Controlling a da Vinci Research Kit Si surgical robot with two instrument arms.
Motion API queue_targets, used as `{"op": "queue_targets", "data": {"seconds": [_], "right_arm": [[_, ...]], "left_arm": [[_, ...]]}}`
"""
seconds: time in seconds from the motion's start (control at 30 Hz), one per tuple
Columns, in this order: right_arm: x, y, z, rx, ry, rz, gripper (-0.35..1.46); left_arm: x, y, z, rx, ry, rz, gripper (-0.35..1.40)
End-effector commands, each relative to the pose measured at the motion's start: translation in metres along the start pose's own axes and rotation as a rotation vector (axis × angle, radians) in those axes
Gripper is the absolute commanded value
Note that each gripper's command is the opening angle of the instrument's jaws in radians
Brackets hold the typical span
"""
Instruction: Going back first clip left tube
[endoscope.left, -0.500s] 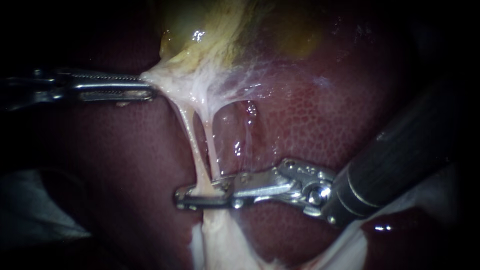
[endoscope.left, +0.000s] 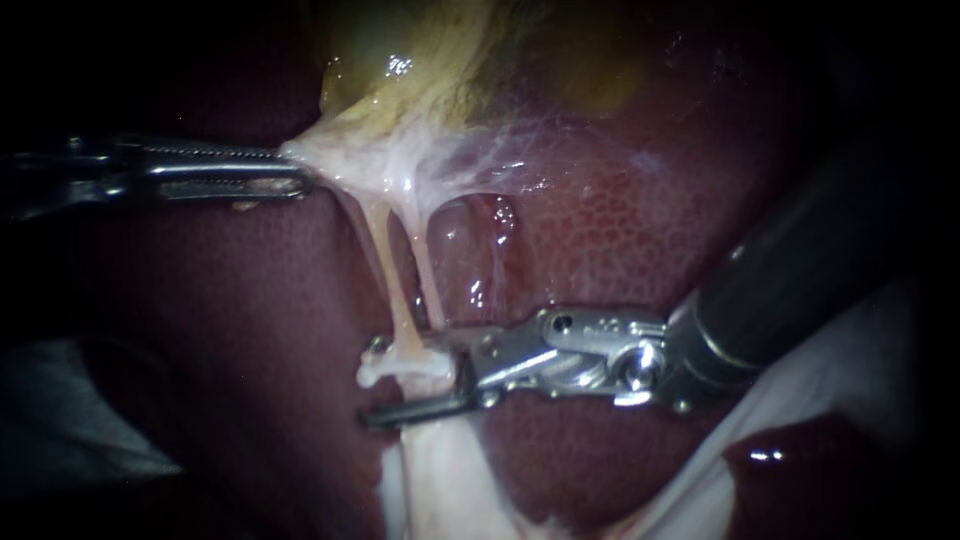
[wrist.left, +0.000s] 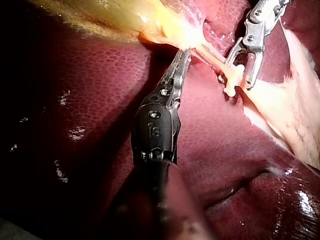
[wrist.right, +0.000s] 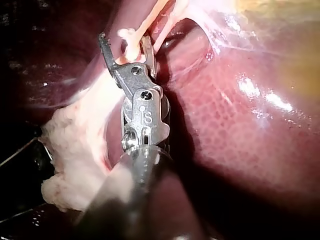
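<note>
Two pale tubes run down from the gallbladder (endoscope.left: 420, 60) across the liver (endoscope.left: 620, 250). The left tube (endoscope.left: 385, 265) carries a white clip (endoscope.left: 392, 368) low down; the right tube (endoscope.left: 428, 285) runs close beside it. My right instrument (endoscope.left: 372, 383) stands open around the clip, one jaw above it and one below. My left instrument (endoscope.left: 298, 170) is shut on the whitish tissue at the gallbladder's base and holds it taut. The left wrist view shows the left instrument (wrist.left: 183, 56), the clip (wrist.left: 231, 86) and my right instrument (wrist.left: 235, 81). The right wrist view shows the clip (wrist.right: 128, 34) between the right instrument's (wrist.right: 124, 42) jaws.
Pale fatty tissue (endoscope.left: 440, 480) spreads below the clip where the tubes end. White material (endoscope.left: 860, 370) lies under the right shaft at the lower right. Thin webbed tissue (endoscope.left: 480, 170) fans out from the gallbladder over the liver.
My right instrument's jaws have opened, and a white clip now shows on the left tube. Its shaft has risen slightly. The left instrument holds still.
</note>
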Motion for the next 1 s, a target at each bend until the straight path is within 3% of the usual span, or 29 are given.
{"op": "queue_targets", "data": {"seconds": [0.03, 0.2, 0.33, 0.47, 0.77, 1.0], "right_arm": [[0.0002, 0.0002, -0.0005, -0.009, 0.001, 0.004, 0.49], [0.0000, 0.0003, -0.0025, -0.017, 0.000, -0.012, 0.49], [0.0002, -0.0003, -0.0049, 0.003, -0.022, -0.083, 0.49], [0.0010, -0.0012, -0.0089, 0.020, -0.063, -0.161, 0.50], [0.0032, -0.0016, -0.0162, -0.002, -0.081, -0.207, 0.50], [0.0030, -0.0017, -0.0177, -0.014, -0.089, -0.208, 0.49]], "left_arm": [[0.0000, 0.0000, 0.0000, 0.000, 0.000, 0.000, -0.35], [0.0000, 0.0000, 0.0000, 0.000, 0.000, 0.000, -0.35], [-0.0001, 0.0000, -0.0001, 0.000, 0.000, 0.000, -0.35], [-0.0001, 0.0000, -0.0001, 0.000, 0.000, 0.000, -0.35], [-0.0003, 0.0000, 0.0001, 0.002, 0.000, 0.001, -0.35], [-0.0019, -0.0002, 0.0023, 0.014, 0.003, 0.011, -0.35]]}}
